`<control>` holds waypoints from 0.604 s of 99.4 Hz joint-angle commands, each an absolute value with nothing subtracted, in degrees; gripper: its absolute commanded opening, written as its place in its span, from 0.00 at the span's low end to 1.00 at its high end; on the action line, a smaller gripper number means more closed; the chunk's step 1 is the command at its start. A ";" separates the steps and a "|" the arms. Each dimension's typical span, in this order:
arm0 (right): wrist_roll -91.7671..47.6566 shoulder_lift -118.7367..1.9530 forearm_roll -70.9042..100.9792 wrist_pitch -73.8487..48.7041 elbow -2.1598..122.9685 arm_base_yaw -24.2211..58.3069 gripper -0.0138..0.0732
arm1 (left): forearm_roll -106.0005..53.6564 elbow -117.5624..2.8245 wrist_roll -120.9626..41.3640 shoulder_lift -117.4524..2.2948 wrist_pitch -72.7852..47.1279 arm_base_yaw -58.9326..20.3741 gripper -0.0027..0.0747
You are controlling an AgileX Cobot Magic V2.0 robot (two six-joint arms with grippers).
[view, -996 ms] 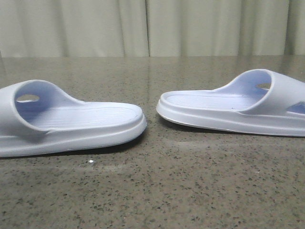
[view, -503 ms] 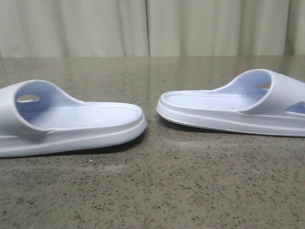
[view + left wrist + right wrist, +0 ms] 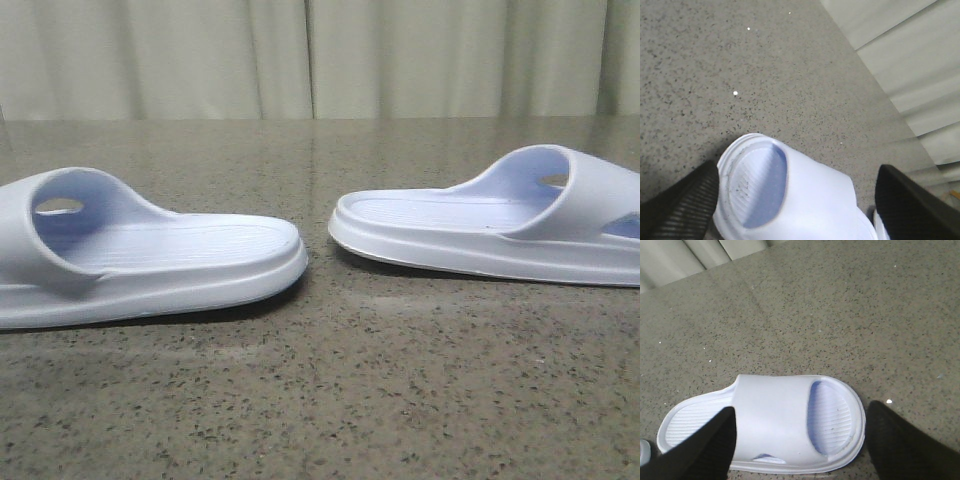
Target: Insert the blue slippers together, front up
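Two pale blue-white slippers lie flat on the speckled stone table, heels pointing toward each other. The left slipper is at the left, its strap at the frame edge. The right slipper is at the right. My left gripper is open, its black fingers on either side of the left slipper's strap, not touching. My right gripper is open above the right slipper, fingers straddling the strap and toe. Neither gripper shows in the front view.
The speckled grey-brown table runs back to a pale curtain. A gap of bare table separates the two slippers' heels. A few white specks lie on the table.
The slippers have not moved. A small white glint on the table in front of the left slipper has faded.
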State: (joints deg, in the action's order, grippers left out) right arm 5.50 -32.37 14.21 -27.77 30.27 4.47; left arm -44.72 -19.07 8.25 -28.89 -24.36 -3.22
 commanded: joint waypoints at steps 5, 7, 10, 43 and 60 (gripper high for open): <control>5.73 -32.97 14.72 -23.32 32.38 4.25 0.69 | -46.75 -20.42 9.38 -31.69 -20.72 -3.18 0.77; 5.73 -32.97 14.72 -23.32 32.38 4.25 0.69 | -46.75 -20.42 9.38 -32.20 -20.60 -3.18 0.77; 5.73 -32.97 14.72 -23.32 32.38 4.25 0.69 | -46.90 -20.42 9.38 -32.97 -20.37 -3.18 0.77; 5.73 -32.97 14.72 -23.11 32.38 4.25 0.69 | -51.28 -20.42 9.38 -42.78 -20.45 -3.18 0.77; 5.73 -32.97 14.72 -23.11 32.38 4.25 0.69 | -52.08 -20.42 9.38 -45.87 -20.45 -3.18 0.77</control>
State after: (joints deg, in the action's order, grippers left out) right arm 5.59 -32.37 14.34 -27.77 30.27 4.47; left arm -49.92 -18.99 8.82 -44.51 -22.81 -3.22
